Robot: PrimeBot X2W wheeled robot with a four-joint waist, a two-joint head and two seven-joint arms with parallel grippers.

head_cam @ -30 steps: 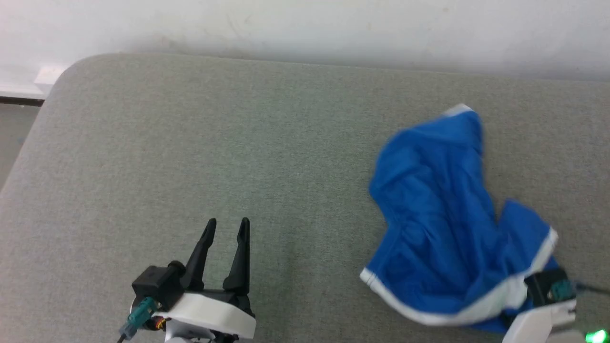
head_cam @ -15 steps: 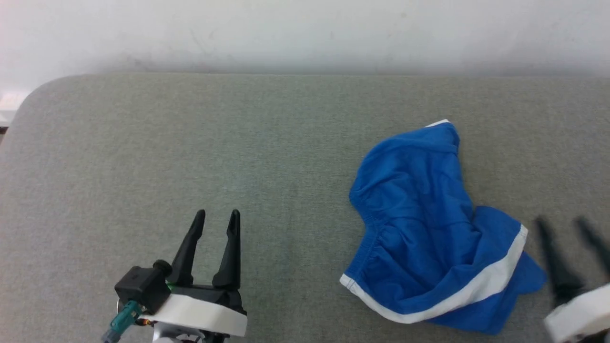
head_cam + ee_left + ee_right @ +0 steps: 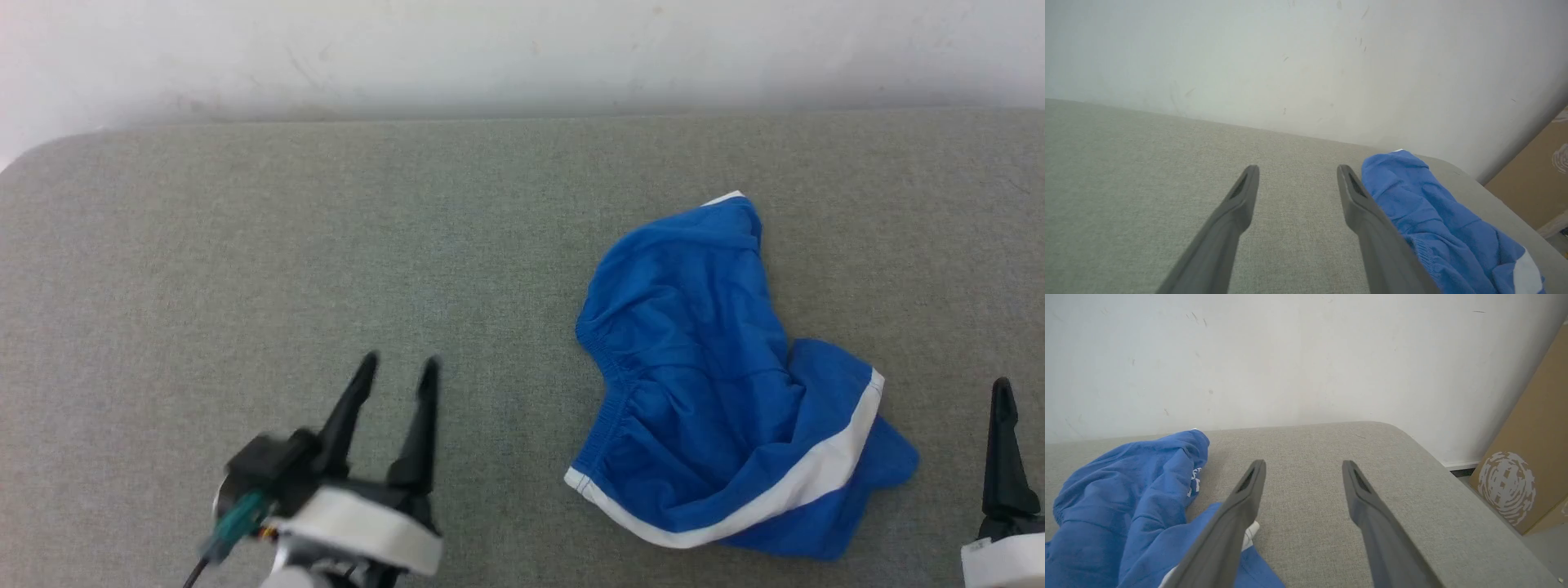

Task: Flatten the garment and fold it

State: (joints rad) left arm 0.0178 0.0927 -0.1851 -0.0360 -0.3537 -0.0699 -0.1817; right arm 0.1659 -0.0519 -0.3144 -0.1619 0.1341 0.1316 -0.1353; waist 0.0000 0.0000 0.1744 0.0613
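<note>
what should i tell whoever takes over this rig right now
Left gripper: open, empty, well to the left of the garment.
Right gripper: open, empty, just off the garment's right edge, not touching it.
Garment: crumpled in a heap on the right half of the grey cushion, one white stripe showing.
Done: nothing flattened or folded yet.
Left: spread it flat, then fold.

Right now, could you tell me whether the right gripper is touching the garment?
Apart: the head view shows bare grey cushion between the garment and the open right gripper.
</note>
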